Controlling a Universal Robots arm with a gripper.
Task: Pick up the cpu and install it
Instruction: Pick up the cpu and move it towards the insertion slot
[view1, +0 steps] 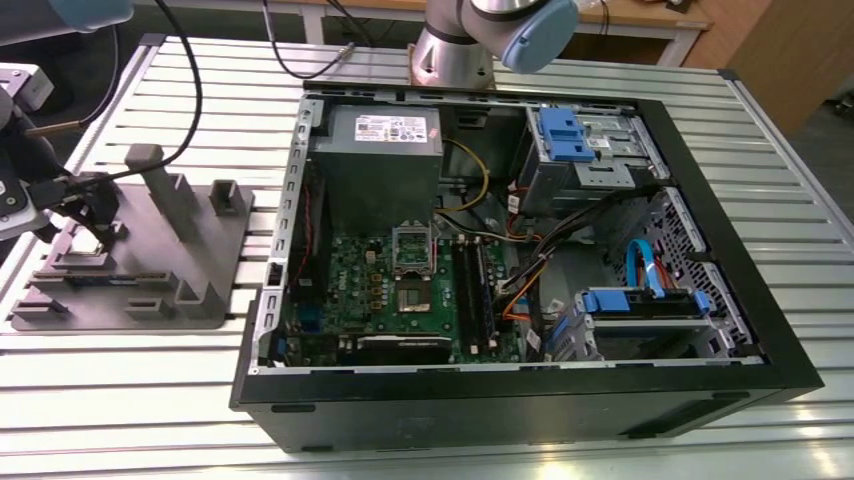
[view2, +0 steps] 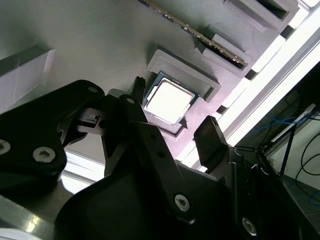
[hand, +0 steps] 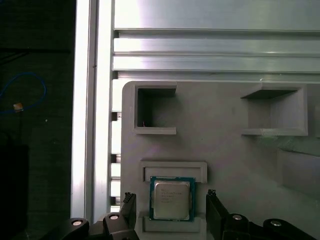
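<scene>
We judge the pick-up step to be in hand, with nothing grasped yet. In both wrist views the cpu (hand: 171, 200) lies flat, silvery lid up, in a shallow recess of the grey fixture plate (hand: 230, 150), which sits on the slatted table (view1: 441, 455) beside the open computer case (view1: 507, 415) in the exterior view. The gripper (hand: 170, 207) hangs over that recess with its jaws spread wider than the chip: 1 of the 2 fingers (hand: 216, 212) stands off each side, apart from the edges, holding nothing. As we see it, a clean grasp calls for both pads to meet opposite edges squarely and low, since the chip is thin and the recess walls sit close around it. Several lines of print cross the lid, and a white label (view1: 380, 127) sits on the power supply, but neither is legible to us.
</scene>
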